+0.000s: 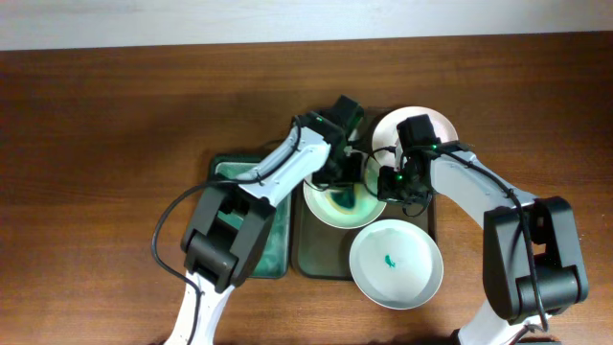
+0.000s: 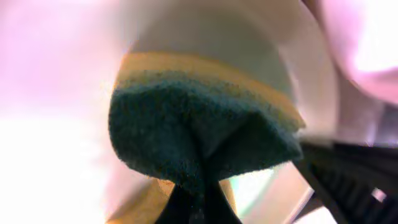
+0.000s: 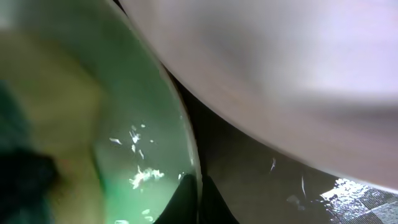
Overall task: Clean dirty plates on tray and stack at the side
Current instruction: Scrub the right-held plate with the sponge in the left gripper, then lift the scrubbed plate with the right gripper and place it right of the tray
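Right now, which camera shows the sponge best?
Left wrist: the sponge fills the frame, green face and yellow layer clear, pinched in the left gripper. Overhead shows only a sliver beneath the arms; right wrist, a yellowish blur at left.

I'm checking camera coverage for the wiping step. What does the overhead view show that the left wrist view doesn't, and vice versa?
Only overhead: the green tub and the front plate with its small teal smear.
Only left wrist: the left end effector shut on a sponge, green face forward, yellow layer behind.
Both: the tray, the back plate and the middle plate, probably the white curve behind the sponge.
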`<control>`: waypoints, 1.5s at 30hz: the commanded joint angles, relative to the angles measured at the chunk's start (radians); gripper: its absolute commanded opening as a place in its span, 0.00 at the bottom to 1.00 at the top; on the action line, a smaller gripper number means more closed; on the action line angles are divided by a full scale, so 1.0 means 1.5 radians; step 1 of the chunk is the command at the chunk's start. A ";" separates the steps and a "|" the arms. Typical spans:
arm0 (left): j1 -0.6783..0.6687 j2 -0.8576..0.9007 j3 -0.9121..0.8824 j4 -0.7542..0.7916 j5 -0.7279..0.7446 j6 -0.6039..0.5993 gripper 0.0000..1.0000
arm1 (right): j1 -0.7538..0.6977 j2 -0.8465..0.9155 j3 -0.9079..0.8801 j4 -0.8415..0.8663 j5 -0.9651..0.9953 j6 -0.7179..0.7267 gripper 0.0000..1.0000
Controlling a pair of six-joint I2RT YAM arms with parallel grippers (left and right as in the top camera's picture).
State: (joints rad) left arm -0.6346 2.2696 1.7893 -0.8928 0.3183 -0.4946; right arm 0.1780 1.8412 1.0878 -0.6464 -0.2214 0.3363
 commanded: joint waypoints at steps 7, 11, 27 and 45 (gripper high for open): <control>-0.025 0.002 -0.046 -0.091 -0.159 0.006 0.00 | -0.001 0.007 0.001 -0.013 0.026 -0.006 0.04; 0.004 -0.066 0.037 -0.180 -0.204 0.007 0.00 | -0.001 0.007 0.001 0.007 0.026 -0.062 0.04; 0.184 -0.262 -0.264 -0.108 -0.325 0.014 0.25 | -0.001 -0.107 0.002 -0.003 0.007 -0.126 0.04; 0.249 -0.581 -0.264 -0.109 -0.234 0.027 1.00 | 0.403 -0.287 0.008 -0.102 0.897 0.010 0.04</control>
State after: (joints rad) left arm -0.2661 1.4044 1.3911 -1.0569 -0.0402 -0.4637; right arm 0.7258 1.4277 1.0866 -0.8017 0.9070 0.3370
